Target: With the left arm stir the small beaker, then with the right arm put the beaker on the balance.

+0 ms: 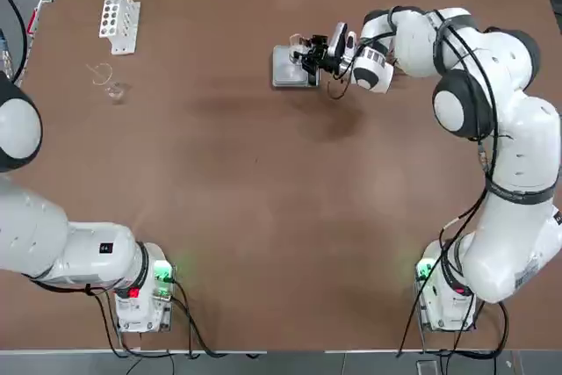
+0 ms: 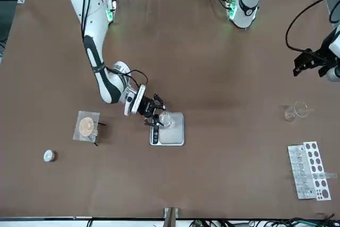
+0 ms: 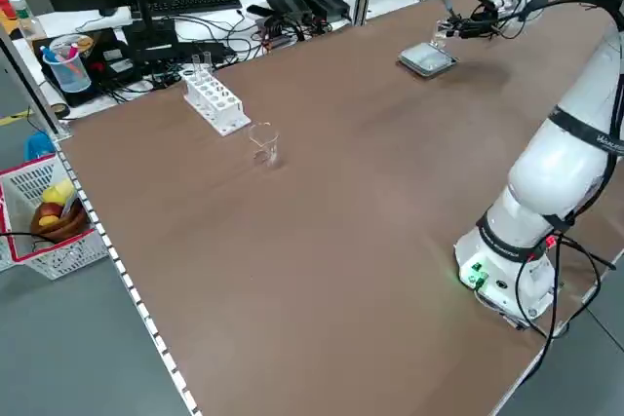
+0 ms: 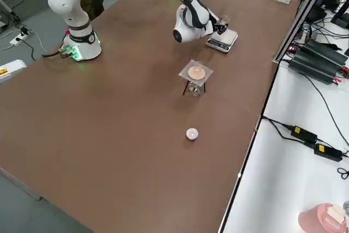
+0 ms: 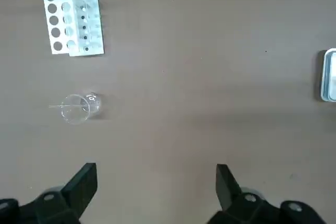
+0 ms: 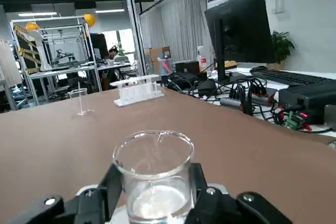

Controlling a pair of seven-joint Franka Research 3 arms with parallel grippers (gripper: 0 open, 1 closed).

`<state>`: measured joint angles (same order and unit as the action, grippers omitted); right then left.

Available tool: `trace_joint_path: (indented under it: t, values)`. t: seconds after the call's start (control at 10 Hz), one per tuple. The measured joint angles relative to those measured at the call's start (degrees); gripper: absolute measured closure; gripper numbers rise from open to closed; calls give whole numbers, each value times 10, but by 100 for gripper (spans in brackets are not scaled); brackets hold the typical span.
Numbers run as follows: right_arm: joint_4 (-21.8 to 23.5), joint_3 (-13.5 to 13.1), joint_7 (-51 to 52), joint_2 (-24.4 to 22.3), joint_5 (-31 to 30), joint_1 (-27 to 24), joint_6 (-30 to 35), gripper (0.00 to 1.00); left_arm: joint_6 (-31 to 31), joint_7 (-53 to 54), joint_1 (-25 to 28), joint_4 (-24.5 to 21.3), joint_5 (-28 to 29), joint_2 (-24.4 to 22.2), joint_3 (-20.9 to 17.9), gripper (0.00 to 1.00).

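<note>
A white test-tube rack point(image 1: 118, 17) lies on the brown worktop point(image 1: 263, 217), with a spouted glass vessel point(image 1: 114, 90) holding a glass rod just beside it. A clear stand with a tan disc point(image 2: 86, 126) and a small white puck point(image 2: 48, 156) sit apart.

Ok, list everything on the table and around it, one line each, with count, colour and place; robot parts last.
small beaker: one, clear glass, held over the balance.
balance: one, silver-grey, far middle of the table.
test tube rack: one, white, far corner on the robot's left.
spouted glass vessel: one, clear, a rod resting in it, just nearer than the rack.
clear stand with tan disc: one, to the robot's right of the balance.
small round white object: one, far right part of the table.
right gripper: black and white, shut on the small beaker at the balance.
left gripper: black, open, raised above the vessel's side of the table.
</note>
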<state>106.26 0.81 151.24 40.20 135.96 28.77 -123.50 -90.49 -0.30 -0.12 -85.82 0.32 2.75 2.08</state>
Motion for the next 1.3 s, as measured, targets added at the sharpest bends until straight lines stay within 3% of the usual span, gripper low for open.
trace_joint_path:
  t: [0.5, 1.0, 1.3]
  values:
    - [-41, -2, 0, 40, 0, 1, -7, 42, 1, 0, 1, 0, -2, 0, 0, 0]
    - [-49, -3, 0, 51, 0, 1, -10, 42, 1, 0, 1, 0, -2, 0, 0, 0]
    - [-51, -4, -2, 51, 0, 1, -11, 36, 1, 0, 1, 0, -4, 0, -1, 0]
